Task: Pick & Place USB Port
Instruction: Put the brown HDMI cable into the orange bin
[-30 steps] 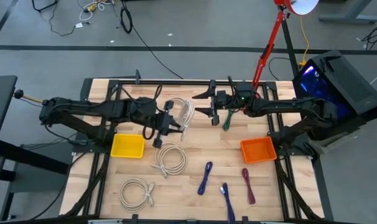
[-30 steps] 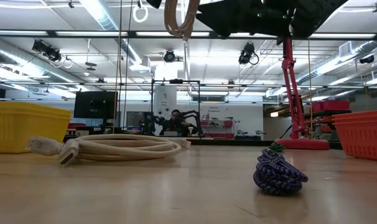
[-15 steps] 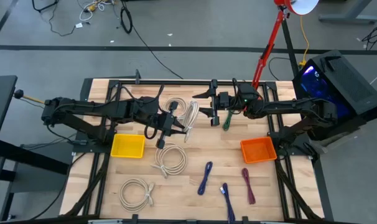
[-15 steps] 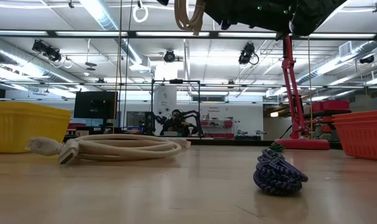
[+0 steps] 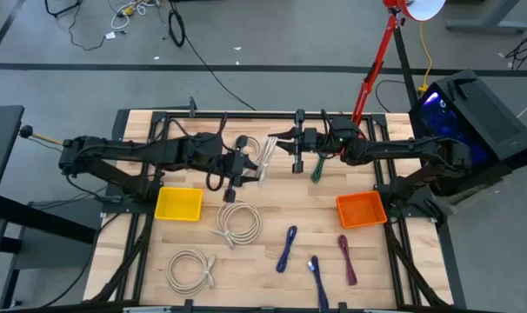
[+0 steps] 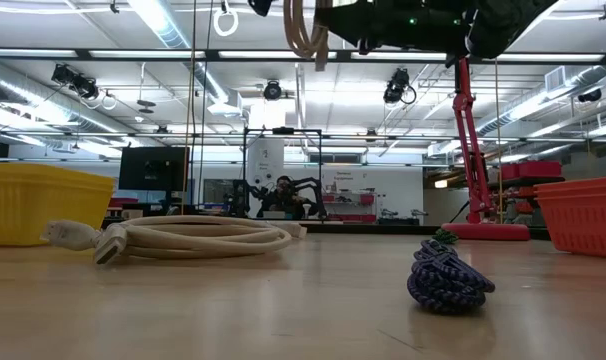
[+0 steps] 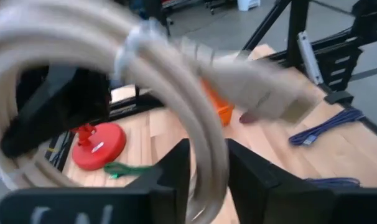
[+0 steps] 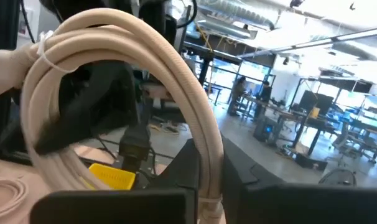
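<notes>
On the left side of the table sits a yellow bin [image 5: 178, 204], with the left claw [image 5: 243, 167] held in the air above the far middle of the table. Its fingers [image 7: 176, 177] are opening around a coil of cream cable [image 5: 262, 161], the loop passing between them in the left wrist view. The coil hangs well above the table; from table height only its lower loop [image 6: 305, 28] shows, at the very top of the picture.

Just to the right, the right claw [image 5: 296, 153] meets the same coil, and in its own wrist view the cream loop [image 8: 139, 81] runs down between its fingers [image 8: 182, 171], which look closed on it. So both claws appear to be around one coil, a hand-over by my reading.

The coil looks light, soft and springy, tied by a thin white strap, so it should flex and swing; I would grip the bundled strands near that tie, not a loose plug end. Its loop stands roughly upright, and its long axis seems to run roughly front to back, between the two claws. Further right sits the orange bin [image 5: 361, 209].
</notes>
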